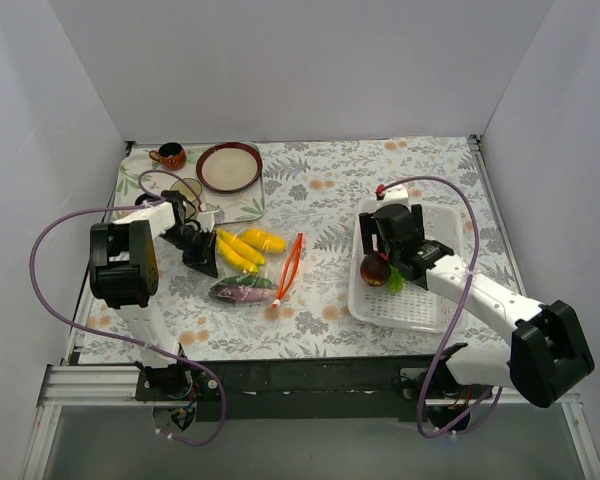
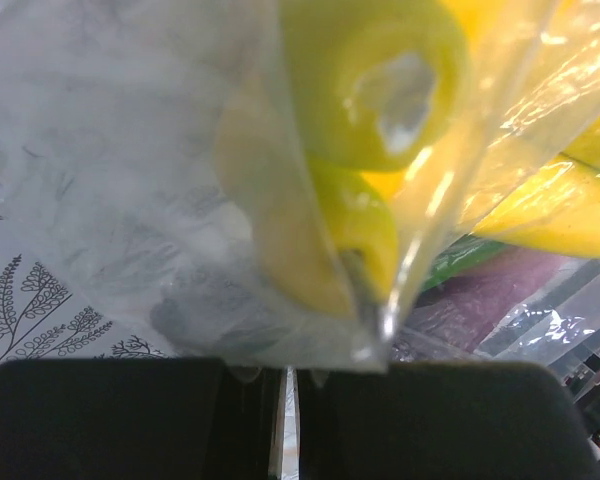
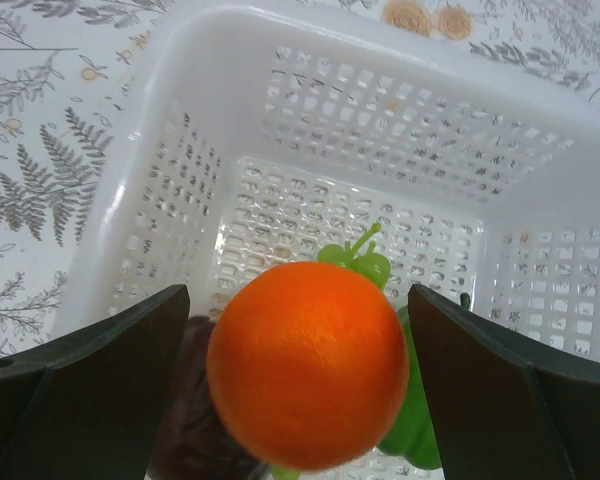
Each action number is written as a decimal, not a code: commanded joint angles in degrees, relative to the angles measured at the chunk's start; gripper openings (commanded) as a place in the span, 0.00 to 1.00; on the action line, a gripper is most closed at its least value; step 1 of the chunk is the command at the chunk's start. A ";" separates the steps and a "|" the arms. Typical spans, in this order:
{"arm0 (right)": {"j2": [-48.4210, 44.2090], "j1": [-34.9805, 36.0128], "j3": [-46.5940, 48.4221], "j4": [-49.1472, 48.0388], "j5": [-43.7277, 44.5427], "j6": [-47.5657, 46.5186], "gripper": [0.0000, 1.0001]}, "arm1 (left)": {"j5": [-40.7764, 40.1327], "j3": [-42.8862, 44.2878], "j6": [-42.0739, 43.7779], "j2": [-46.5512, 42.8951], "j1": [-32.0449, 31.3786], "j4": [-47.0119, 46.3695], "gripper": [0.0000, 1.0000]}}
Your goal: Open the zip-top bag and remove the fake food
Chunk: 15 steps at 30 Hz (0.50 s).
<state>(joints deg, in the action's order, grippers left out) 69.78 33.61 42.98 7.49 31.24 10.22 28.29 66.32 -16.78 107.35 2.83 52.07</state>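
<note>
The bag (image 1: 248,262) lies on the bench left of centre, about midway between the far and near edges. Its orange-red zip strip (image 1: 290,265) is on the side toward the middle of the bench. Through the clear plastic show yellow bananas (image 1: 242,244) and, closer to the near edge, a purple piece (image 1: 240,291) with a bit of green beside it. The left claw (image 1: 200,249) is at the bag's left end. In the wrist view its fingers (image 2: 130,420) are closed to a thin slit with the plastic pinched between them, and the bananas press against the film just beyond the tips.

The basket (image 1: 432,308) sits by the right edge, toward the near-right corner. The right claw (image 3: 298,300) hangs over the basket's left end, spread wide. An orange (image 3: 308,365) sits between its fingers (image 3: 90,390) with a gap on either side — neither finger touches it, and I cannot tell whether it rests on anything below. Under it in the basket lie a dark red piece (image 3: 192,430) and a green piece (image 3: 417,440).

A tray (image 1: 242,208) in the far-left corner holds a bowl (image 1: 229,167) and a brown cup (image 1: 168,156).
</note>
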 commanded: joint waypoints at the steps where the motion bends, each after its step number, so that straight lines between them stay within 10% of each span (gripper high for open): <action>1: 1.24 4.97 8.69 -0.18 2.50 -5.63 0.99 | -6.93 -3.13 1.48 0.67 0.07 -5.93 0.00; 6: 4.57 14.01 13.61 -3.17 -3.01 -12.93 0.96 | -8.25 -3.57 1.48 1.19 0.07 -7.42 0.00; 11: 12.74 18.51 15.12 -4.76 -8.20 -13.47 0.55 | -8.78 -2.78 1.22 2.34 0.07 -7.87 0.00; 15: 17.13 20.71 13.09 -9.68 -16.90 -13.30 0.46 | -10.45 -2.43 1.57 2.77 0.07 -8.57 0.00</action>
<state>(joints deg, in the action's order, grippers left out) 83.94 52.82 57.08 2.92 22.72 -2.00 27.94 65.36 -17.61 106.69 2.87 50.81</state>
